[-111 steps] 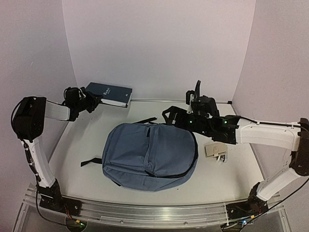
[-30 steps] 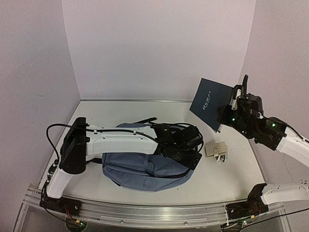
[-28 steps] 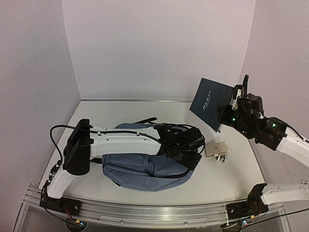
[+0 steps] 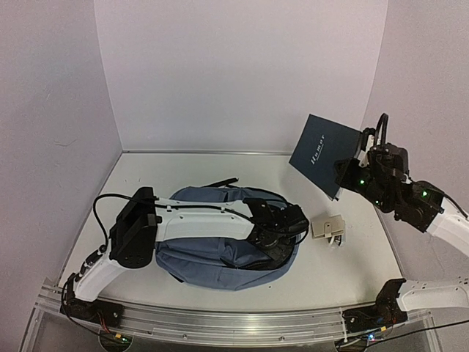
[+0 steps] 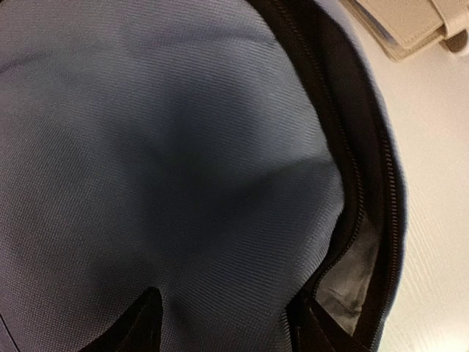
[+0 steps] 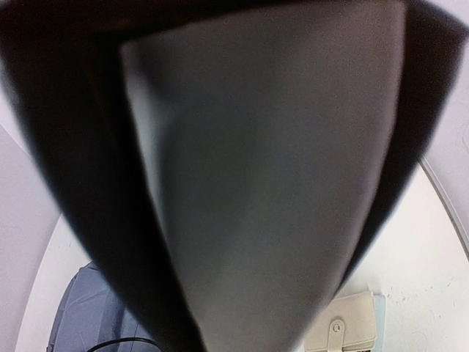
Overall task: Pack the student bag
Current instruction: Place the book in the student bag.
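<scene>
The left wrist and top views show the unzipped edge of the slate-blue fabric backpack (image 4: 194,257), lying mid white worktop (image 4: 352,268) beneath the spread left claw (image 5: 223,330), while the right claw (image 4: 354,167) clamps a dark navy hardcover book (image 4: 321,152) aloft.

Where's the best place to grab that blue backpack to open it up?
Probably the flap edge of the student bag beside its open zipper, coming from above on the beige wallet side: the bag lies flat and the seam gapes there, showing grey lining.

Top view high, facing down; wrist views close, sharing student bag (image 5: 183,147), wallet (image 6: 344,334).
</scene>
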Motion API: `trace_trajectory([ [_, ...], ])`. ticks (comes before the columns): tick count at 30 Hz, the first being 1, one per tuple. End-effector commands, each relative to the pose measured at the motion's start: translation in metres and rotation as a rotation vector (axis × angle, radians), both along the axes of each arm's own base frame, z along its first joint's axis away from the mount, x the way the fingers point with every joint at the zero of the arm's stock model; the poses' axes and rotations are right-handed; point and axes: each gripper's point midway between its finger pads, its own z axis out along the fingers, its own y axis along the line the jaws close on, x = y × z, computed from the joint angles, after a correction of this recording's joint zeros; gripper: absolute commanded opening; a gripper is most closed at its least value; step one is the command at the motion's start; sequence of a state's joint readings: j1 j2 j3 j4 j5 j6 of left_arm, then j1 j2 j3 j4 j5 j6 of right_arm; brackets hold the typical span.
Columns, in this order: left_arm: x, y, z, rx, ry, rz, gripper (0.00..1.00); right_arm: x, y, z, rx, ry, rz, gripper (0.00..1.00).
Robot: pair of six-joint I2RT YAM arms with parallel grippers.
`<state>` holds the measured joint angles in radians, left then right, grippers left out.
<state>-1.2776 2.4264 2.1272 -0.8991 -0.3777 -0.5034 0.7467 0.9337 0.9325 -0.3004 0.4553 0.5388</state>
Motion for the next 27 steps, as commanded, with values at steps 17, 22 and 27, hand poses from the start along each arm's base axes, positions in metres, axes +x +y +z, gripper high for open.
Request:
trace_trajectory([
  [17,0.046,0.092,0.158,-0.267,-0.251,0.285,0.00,-0.005,0.020,-0.003,0.072,0.045,0.095,0.00],
  [22,0.043,0.119,0.191,-0.424,-0.273,0.296,0.00,-0.019,0.036,-0.013,0.096,0.156,0.192,0.00],
  [27,0.047,0.153,0.211,-0.556,-0.267,0.342,0.00,-0.045,0.049,-0.007,0.232,0.228,0.308,0.00],
])
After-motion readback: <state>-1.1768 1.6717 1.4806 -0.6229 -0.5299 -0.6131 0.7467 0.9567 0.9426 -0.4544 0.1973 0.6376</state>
